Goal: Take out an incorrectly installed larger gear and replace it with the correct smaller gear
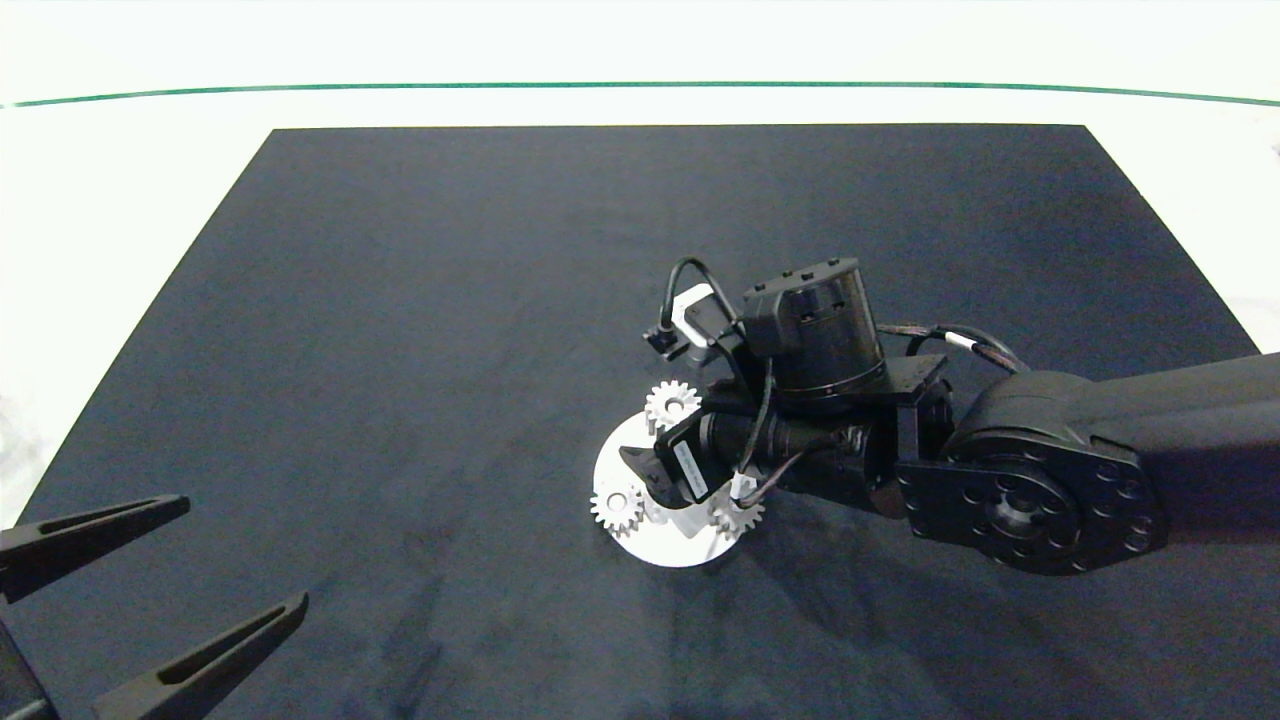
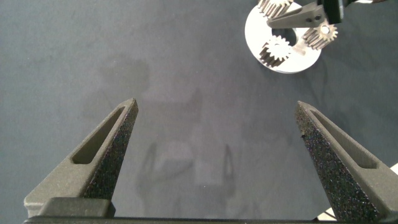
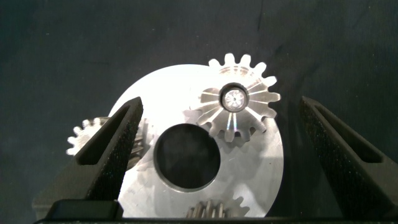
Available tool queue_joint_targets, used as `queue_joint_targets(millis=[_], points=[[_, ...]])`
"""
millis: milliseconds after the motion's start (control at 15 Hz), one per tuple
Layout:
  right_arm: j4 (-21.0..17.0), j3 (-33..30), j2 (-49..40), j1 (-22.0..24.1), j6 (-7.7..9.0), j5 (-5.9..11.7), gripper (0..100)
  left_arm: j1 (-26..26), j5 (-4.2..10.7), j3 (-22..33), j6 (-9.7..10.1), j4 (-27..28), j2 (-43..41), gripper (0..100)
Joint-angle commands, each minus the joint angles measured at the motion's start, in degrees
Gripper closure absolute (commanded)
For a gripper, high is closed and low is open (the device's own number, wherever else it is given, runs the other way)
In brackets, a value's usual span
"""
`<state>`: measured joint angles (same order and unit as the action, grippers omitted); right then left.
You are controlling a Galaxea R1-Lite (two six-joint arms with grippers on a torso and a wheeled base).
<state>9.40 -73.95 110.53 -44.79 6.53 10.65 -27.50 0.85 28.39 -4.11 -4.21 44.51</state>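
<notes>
A white round plate (image 1: 670,545) with a centre hole lies on the dark mat and carries three small silver gears (image 1: 672,405) (image 1: 617,508) (image 1: 737,515). They look alike, so I cannot tell which one is the smaller gear. The larger gear is out of view. My right gripper (image 1: 665,470) hangs open just over the plate. In the right wrist view its fingers (image 3: 118,140) stand on either side of the plate (image 3: 168,93), with one gear (image 3: 239,106) seated on a shiny pin between them, untouched. My left gripper (image 1: 240,552) is open and empty at the near left.
The dark mat (image 1: 450,300) covers most of the white table. The right arm (image 1: 1100,440) reaches in low from the right edge. From the left wrist, the plate (image 2: 295,64) and gears (image 2: 278,48) show far off.
</notes>
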Motion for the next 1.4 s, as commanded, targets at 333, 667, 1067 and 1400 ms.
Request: queue_joint_targets(millis=[333, 667, 1067, 1400], points=[[0.09, -1.29, 1.18, 0.05, 0.06, 0.51, 0, -0.71, 0.03, -0.09, -0.02, -0.01, -0.21, 0], [0.09, -1.73, 1.97, 0.14, 0.15, 0.68, 0, -0.71, 0.03, 0.00, -0.02, -0.63, -0.04, 0], [0.18, -1.73, 1.88, 0.23, 0.58, 1.65, 8, -0.71, 0.03, 0.00, -0.02, -0.63, -0.12, 0], [0.01, -1.46, 1.70, 0.23, 0.58, 1.65, 16, -0.71, 0.03, -0.09, -0.02, -0.63, -0.04, 0]])
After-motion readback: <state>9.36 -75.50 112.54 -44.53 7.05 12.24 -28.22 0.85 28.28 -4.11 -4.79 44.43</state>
